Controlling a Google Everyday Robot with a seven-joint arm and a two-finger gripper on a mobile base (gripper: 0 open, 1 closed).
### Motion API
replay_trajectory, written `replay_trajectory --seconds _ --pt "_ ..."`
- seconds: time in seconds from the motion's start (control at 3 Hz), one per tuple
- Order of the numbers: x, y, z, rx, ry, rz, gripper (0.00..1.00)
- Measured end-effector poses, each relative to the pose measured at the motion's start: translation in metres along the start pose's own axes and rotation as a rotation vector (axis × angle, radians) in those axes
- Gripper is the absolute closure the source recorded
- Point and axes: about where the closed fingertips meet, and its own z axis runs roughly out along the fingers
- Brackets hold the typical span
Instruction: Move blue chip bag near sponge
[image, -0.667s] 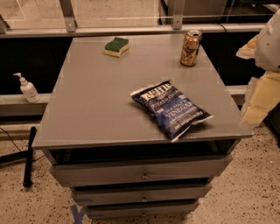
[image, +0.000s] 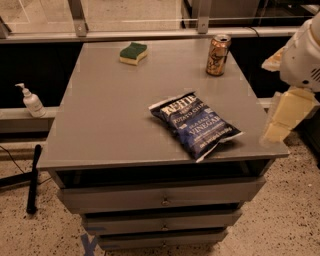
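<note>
- Gripper (image: 279, 125) at the far right of the view, just off the right edge of the table, well above table height near the front right corner. Cream-coloured, angled down and to the left. Holds nothing that I can see; it is released, not clenched.
- White arm housing (image: 302, 57) above the gripper, partly cut off by the right border.
- Blue chip bag (image: 196, 125) lies flat on the grey table top (image: 105, 115), in the front right part, turned diagonally with one white sealed end towards the centre and the other near the front edge. White lettering; "VINEGAR" is readable. Apart from the gripper, not touched.
- Sponge (image: 133, 52) at the back of the table, left of centre, green side up over the yellow body. Well apart from the bag.
- Gold-brown drink can (image: 218, 55) upright at the back right, apart from the bag and well apart from the sponge.
- Table is a cabinet with stacked drawers (image: 160, 197) below the top, each with a small knob.
- White pump bottle (image: 31, 101) on a ledge to the left of the table.
- Black pole (image: 32, 177) leaning down to the speckled floor at the left.
- Blue tape mark (image: 89, 245) on the floor by the front left of the cabinet.
</note>
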Motion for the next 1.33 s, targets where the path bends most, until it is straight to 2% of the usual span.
replay_trajectory --seconds 0.33,0.67,1.33 --pt "-0.003 -0.012 0.038 -0.017 -0.047 0.032 0.00" --pt "-0.007 -0.013 0.069 -0.050 -0.081 0.067 0.00" --pt "-0.031 0.014 0.111 -0.140 -0.148 0.113 0.00"
